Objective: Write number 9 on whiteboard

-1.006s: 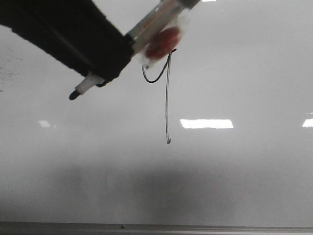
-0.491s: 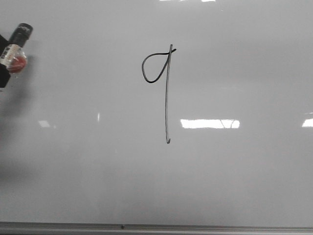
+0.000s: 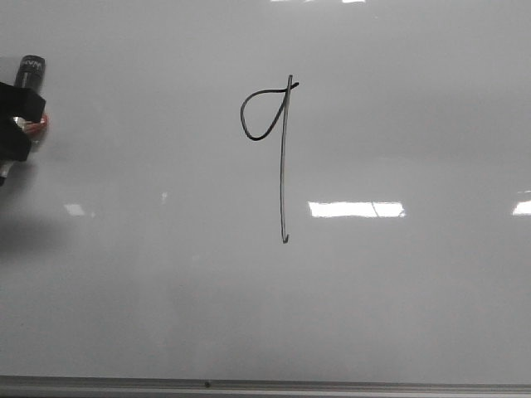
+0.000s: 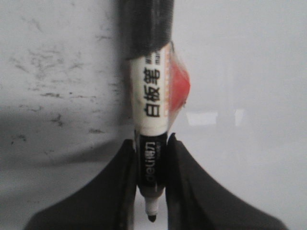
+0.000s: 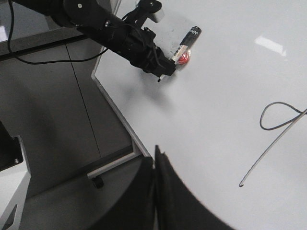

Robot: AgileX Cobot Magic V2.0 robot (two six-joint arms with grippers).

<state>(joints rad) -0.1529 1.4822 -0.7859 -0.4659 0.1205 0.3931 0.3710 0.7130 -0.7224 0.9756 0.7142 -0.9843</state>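
Note:
The number 9 is drawn in thin black line on the whiteboard, with a pointed loop and a long stem; it also shows in the right wrist view. My left gripper is shut on a black-and-white marker pen with a red sticker, tip down just off the board. It sits at the far left edge of the front view, well left of the 9, and also shows in the right wrist view. My right gripper is shut and empty, above the whiteboard's edge.
The whiteboard's grey metal edge strip runs along the near side. In the right wrist view the board's corner and the grey floor beside it show. Faint smudges mark the board near the left gripper.
The left arm with the marker has swung away from over the 9 to the far left edge. The whole 9 is now uncovered.

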